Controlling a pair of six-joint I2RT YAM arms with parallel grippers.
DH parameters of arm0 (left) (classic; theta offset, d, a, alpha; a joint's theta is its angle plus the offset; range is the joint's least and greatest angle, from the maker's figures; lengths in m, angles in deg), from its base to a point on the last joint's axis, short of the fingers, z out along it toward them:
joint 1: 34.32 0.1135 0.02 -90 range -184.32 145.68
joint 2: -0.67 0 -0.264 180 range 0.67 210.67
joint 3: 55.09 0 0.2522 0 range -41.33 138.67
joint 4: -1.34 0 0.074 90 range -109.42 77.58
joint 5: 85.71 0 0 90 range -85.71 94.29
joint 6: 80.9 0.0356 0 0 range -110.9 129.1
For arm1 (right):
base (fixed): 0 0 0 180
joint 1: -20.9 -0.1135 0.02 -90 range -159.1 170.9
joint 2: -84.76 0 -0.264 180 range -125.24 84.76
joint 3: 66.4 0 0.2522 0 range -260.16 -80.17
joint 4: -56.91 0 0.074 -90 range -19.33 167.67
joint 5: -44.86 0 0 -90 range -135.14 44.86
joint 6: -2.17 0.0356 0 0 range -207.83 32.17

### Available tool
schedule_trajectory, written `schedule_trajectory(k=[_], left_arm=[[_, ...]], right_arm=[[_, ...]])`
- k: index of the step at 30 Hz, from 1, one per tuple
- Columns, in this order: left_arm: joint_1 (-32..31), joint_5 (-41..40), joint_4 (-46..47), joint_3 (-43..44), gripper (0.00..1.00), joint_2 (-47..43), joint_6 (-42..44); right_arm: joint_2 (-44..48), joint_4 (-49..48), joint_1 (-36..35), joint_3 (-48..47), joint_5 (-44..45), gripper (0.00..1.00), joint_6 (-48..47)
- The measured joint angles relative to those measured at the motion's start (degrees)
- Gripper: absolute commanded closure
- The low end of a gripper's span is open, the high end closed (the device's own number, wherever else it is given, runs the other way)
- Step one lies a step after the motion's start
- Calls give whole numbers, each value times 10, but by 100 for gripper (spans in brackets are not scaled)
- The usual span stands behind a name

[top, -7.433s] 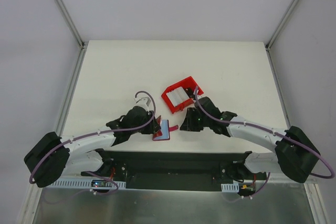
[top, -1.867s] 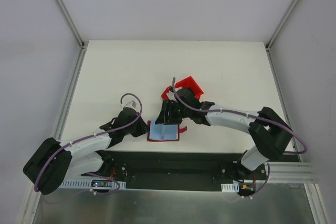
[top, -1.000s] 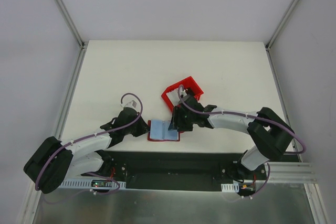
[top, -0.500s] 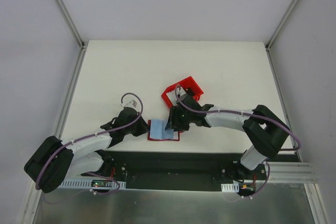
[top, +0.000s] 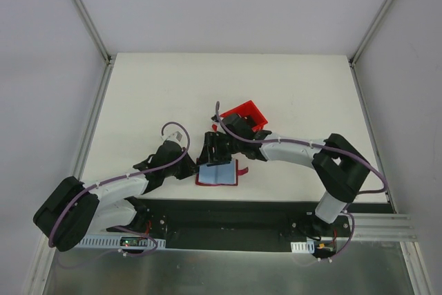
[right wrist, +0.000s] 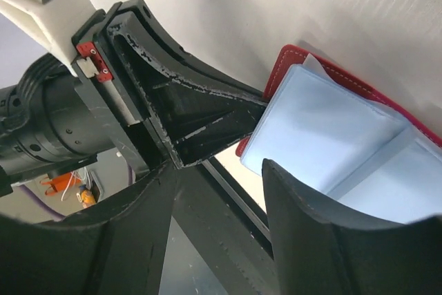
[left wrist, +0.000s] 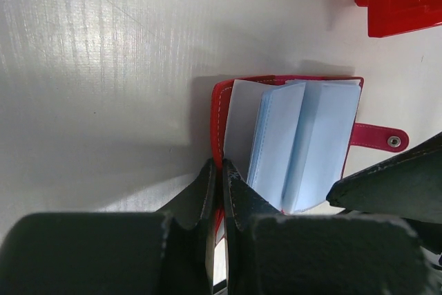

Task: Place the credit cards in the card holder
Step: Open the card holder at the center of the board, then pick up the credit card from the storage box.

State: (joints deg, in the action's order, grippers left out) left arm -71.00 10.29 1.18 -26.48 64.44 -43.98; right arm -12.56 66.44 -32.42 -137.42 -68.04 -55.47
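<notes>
**A:** Red edge of the wallet, is it being gripped?

**B:** Yes. The left gripper is shut tight on the wallet's left edge. The red cover is pinched between its fingers.

**A:** How is the right gripper seen?

**B:** Its jaws are spread apart and empty. It is held over the far left part of the wallet, just beside the left gripper.

**A:** Where is the wallet laid?

**B:** It is laid open on the white table, near the front edge, between the two arms. The pale blue pockets are turned up, and some are lifted like book pages. The tab is stuck out on the right side.

**A:** Are cards seen?

**B:** A pale sheet is seen inside the wallet at the left. Whether it is a card cannot be told.

**A:** What is seen behind?

**B:** A red bin is set just behind the wallet. It is partly hidden by the right arm.
</notes>
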Motion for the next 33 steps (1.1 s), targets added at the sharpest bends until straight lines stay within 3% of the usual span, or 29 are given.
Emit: schedule_trajectory(k=[7, 10, 17, 23, 33], left_arm=[[0, 0, 7, 0, 100, 5, 1], [0, 0, 9, 0, 100, 7, 1], [0, 0, 6, 17, 100, 26, 7], [0, -1, -2, 32, 100, 35, 16], [0, -3, -6, 51, 100, 50, 25]], right_arm=[[27, 17, 42, -1, -18, 43, -34], [65, 84, 92, -33, 7, 41, -80], [71, 194, 179, -156, 51, 22, -208], [-6, 257, 222, -205, 46, 18, -292], [-108, 299, 230, -265, 45, 5, -365]])
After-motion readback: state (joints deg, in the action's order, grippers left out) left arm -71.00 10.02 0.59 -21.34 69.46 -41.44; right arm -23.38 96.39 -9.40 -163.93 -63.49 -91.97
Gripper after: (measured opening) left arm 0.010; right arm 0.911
